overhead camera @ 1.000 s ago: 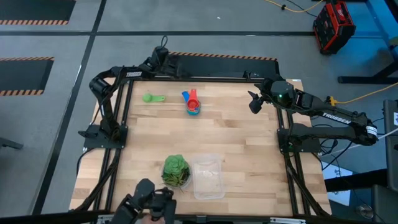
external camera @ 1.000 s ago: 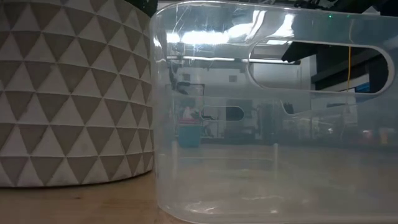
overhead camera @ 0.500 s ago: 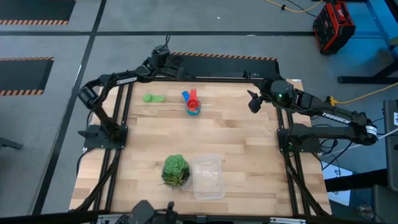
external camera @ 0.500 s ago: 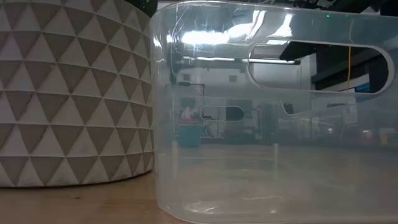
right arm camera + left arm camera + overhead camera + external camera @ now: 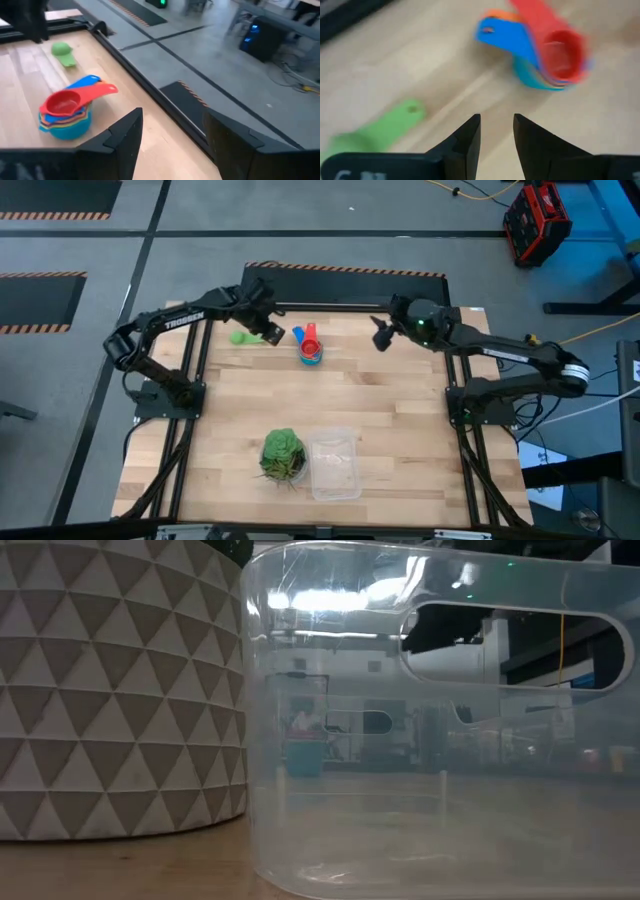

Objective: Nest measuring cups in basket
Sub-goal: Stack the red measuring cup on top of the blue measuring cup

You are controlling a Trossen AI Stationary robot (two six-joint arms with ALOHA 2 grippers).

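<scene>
The wooden surface [image 5: 380,410] carries everything, and nothing is in the basket [image 5: 334,465] yet, so the step in hand looks like the approach to the cups. The clear basket sits empty near the front edge, just beside a green leafy ball [image 5: 283,454].

Well apart from it, at the far side, lies a stack of measuring cups [image 5: 311,346], red on top with blue and orange handles fanning out, and a single green cup [image 5: 246,337] near it to the left.

The left end effector [image 5: 272,334] hovers between the green cup and the stack, its fingers slightly spread with nothing between them. The right end effector [image 5: 381,334] hangs off the stack's other side, fingers spread wider and also empty.

The next move probably calls for one arm to come down on a handle, likely the green cup's, since it lies loose from the rest, then carry it across to the basket.

The left wrist view shows the green cup's handle end and the red cup's [image 5: 563,54] bowl close up, which the high view gives only as small blobs. The low view shows the basket's wall [image 5: 430,790] and a triangle-patterned pot [image 5: 120,690], with the cup stack visible through the basket.
</scene>
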